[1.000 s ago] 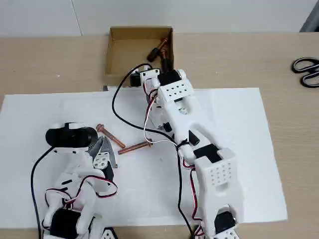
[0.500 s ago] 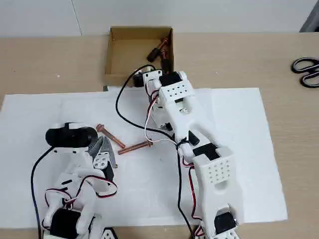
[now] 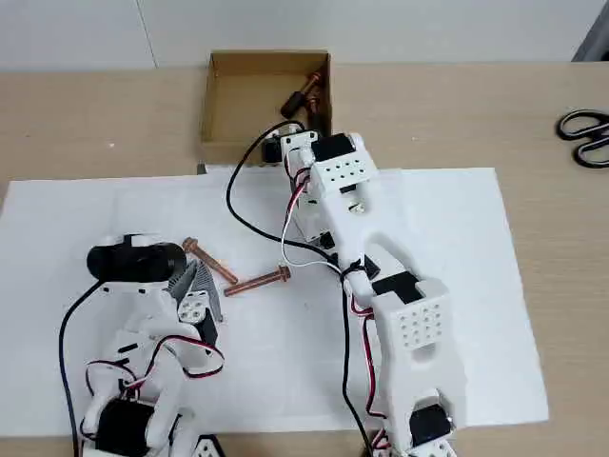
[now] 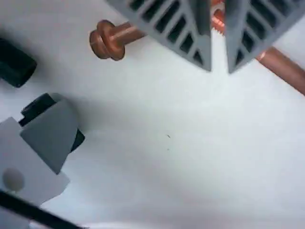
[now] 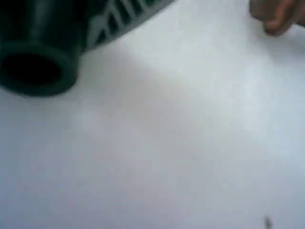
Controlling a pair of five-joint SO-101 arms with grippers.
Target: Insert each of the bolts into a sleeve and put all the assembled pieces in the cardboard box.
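I had the left gripper [image 4: 218,66] low over the paper [image 3: 457,248], lower left of the high view. Its grey fingers [image 4: 181,28] were nearly pressed together, with just a slit between them and nothing in it.

Right under them lay a bolt [image 4: 112,40], crossing the slit rather than lined up along it. That was my first worry: going down like that, the tips would have landed on the round shaft and rolled it away instead of straddling it.

A second bolt [image 3: 259,282] lay just beside it, near the frame's middle, the two almost meeting end to end. A nudge to one could have kicked the other.

The right gripper [image 5: 71,28] seemed to pinch a dark sleeve [image 5: 35,67], bore open. I was judging that hold from one ribbed finger alone, though, and a loose clamp could have let the sleeve twist at the mating.

That arm's cables [image 3: 285,249] drooped near the second bolt's head, a snag waiting to happen. The cardboard box [image 3: 221,95], top centre, held assembled pieces [image 3: 303,90] in its right corner.
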